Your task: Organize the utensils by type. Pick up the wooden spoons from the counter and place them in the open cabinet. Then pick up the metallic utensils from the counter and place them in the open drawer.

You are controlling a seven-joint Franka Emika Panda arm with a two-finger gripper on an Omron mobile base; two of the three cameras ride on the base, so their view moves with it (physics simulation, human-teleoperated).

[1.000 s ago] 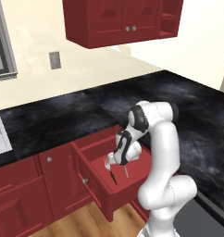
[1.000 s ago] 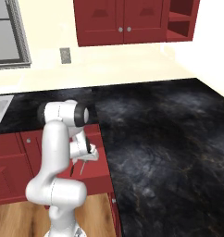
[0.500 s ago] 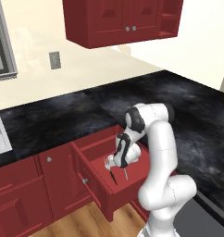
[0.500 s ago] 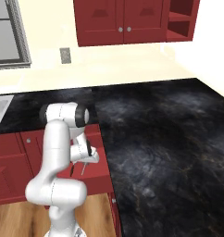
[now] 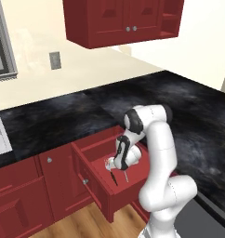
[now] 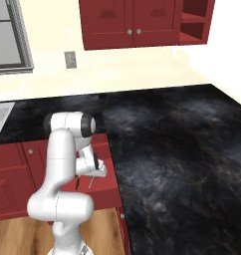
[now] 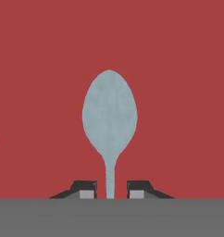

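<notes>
Claw (image 7: 110,193) is down in the open drawer (image 5: 93,169), fingers slightly apart with clear gaps either side of the teaspoon (image 7: 109,118) handle, so I judge the release underway. Surface (image 6: 172,149) looks bare of utensils; task near its end.

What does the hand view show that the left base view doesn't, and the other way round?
Hand view only: the spoon's pale bowl in full, its thin handle running down between the two fingertips with a gap on each side.
Left base view only: the open drawer pulled out below the counter, the arm bent down into it, the wall cabinet above.
Both: the gripper over the drawer's red inside.
</notes>
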